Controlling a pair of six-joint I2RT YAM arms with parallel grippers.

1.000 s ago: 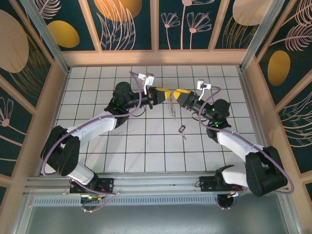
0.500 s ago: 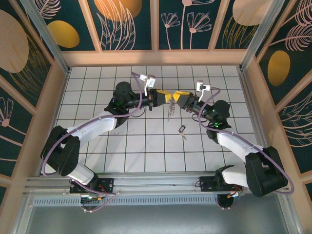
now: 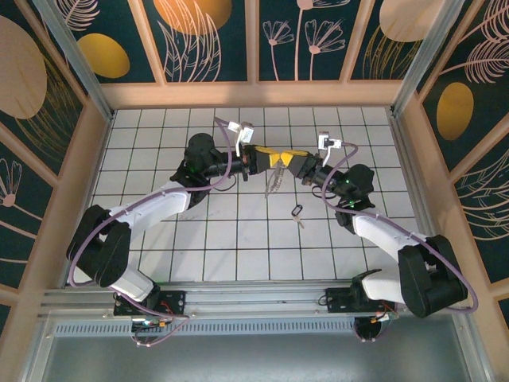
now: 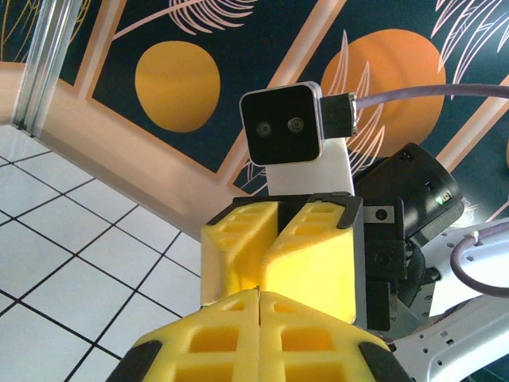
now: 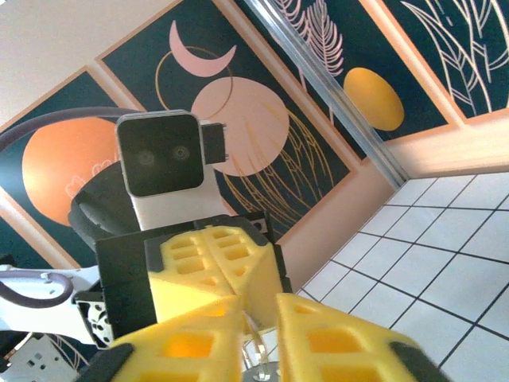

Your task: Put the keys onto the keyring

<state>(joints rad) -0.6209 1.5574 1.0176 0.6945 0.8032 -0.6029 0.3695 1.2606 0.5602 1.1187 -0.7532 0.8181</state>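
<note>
Right hand [image 3: 281, 162] has closed onto the keyring [image 3: 272, 182].

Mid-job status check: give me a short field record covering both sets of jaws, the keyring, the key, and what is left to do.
left gripper: jaws shut, tip to tip with the other gripper
right gripper: jaws almost together, with a pale piece that looks like the keyring in the narrow gap
keyring: hangs below where the two grippers meet, off the table
key: lies flat on the tiles, nearer the arm bases than the keyring, nothing touching it
task state: key not yet on the keyring
</note>
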